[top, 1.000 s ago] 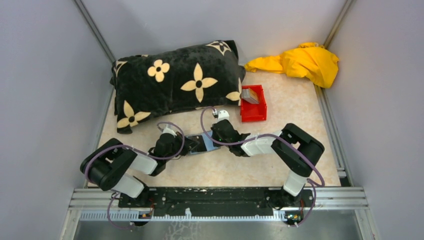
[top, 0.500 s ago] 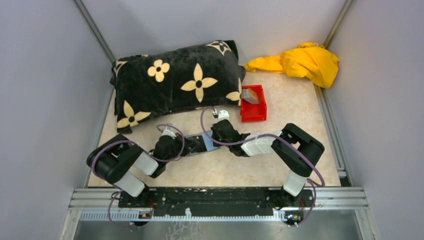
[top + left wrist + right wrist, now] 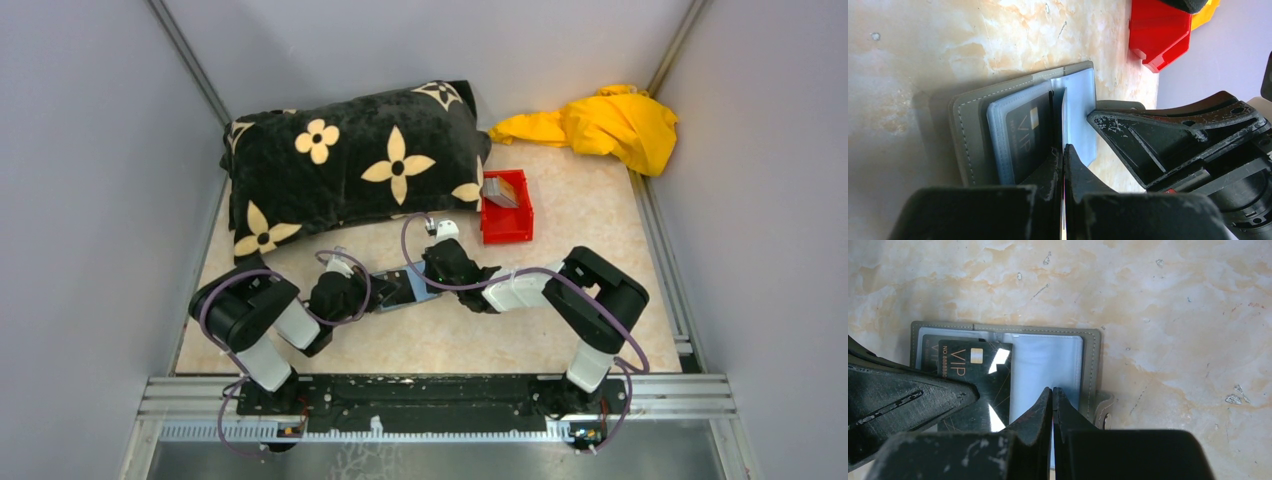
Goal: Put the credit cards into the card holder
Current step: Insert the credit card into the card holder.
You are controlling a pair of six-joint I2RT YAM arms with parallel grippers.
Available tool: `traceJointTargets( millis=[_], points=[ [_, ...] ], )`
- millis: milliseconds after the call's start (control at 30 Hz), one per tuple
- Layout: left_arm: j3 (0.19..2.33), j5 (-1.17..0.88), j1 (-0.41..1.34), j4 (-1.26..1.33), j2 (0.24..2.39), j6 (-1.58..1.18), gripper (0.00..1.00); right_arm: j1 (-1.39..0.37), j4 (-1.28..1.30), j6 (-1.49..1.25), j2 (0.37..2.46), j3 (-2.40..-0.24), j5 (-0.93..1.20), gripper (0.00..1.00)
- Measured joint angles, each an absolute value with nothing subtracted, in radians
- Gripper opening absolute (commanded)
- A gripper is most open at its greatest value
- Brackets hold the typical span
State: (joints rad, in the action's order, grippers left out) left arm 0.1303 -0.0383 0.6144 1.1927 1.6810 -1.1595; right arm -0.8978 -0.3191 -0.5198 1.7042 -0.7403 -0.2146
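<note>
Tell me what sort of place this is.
Likely a lab robot test cell: blank grey walls enclose a marbled tabletop, the left arm and right arm are bolted to a metal rail, and props lie about, a flowered pillow and a red bin.

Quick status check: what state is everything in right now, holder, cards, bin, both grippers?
card holder: open, lying flat on the table.
left gripper: jaws shut on a credit card, over the holder.
right gripper: jaws shut, apparently pinching a holder sleeve.
red bin: upright, spare cards inside.
</note>
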Motion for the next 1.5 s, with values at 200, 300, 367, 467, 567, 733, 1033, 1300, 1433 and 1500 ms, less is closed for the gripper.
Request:
traceJointTargets(
  millis=[200, 300, 367, 467, 567, 733, 1033, 1300, 1433, 1500],
  points=[
    [0.13, -0.04, 0.614, 1.213, 1.697, -1.16, 0.0, -0.896, -0.319, -0.52, 1.704, -0.74, -0.214, 0.0],
    [0.123, -0.034, 0.614, 1.221, 1.699, -1.165, 0.0, -0.896, -0.319, -0.52, 1.704, -0.74, -0.214, 0.0],
    [0.115, -0.027, 0.614, 1.224, 1.699, -1.17, 0.0, -0.896, -0.319, -0.52, 1.704, -0.74, -0.214, 0.0],
    [0.112, -0.017, 0.614, 1.225, 1.697, -1.174, 0.0, -0.896, -0.319, -0.52, 1.704, -0.74, -0.214, 0.0],
    [0.111, -0.008, 0.614, 1.225, 1.694, -1.174, 0.0, -0.896, -0.319, -0.52, 1.704, -0.74, -0.214, 0.0],
    [0.112, -0.007, 0.614, 1.225, 1.696, -1.174, 0.0, -0.896, -0.319, -0.52, 1.704, -0.74, -0.213, 0.0],
    [0.118, -0.013, 0.614, 1.287, 1.755, -1.185, 0.0, -0.896, -0.319, -0.52, 1.705, -0.74, -0.213, 0.0],
    [0.135, -0.03, 0.616, 1.321, 1.796, -1.187, 0.0, -0.894, -0.318, -0.519, 1.705, -0.74, -0.215, 0.0],
    [0.143, -0.03, 0.627, 1.322, 1.801, -1.186, 0.0, -0.894, -0.317, -0.519, 1.705, -0.74, -0.215, 0.0],
    [0.143, -0.029, 0.632, 1.322, 1.803, -1.186, 0.0, -0.894, -0.317, -0.519, 1.705, -0.74, -0.215, 0.0]
  ],
)
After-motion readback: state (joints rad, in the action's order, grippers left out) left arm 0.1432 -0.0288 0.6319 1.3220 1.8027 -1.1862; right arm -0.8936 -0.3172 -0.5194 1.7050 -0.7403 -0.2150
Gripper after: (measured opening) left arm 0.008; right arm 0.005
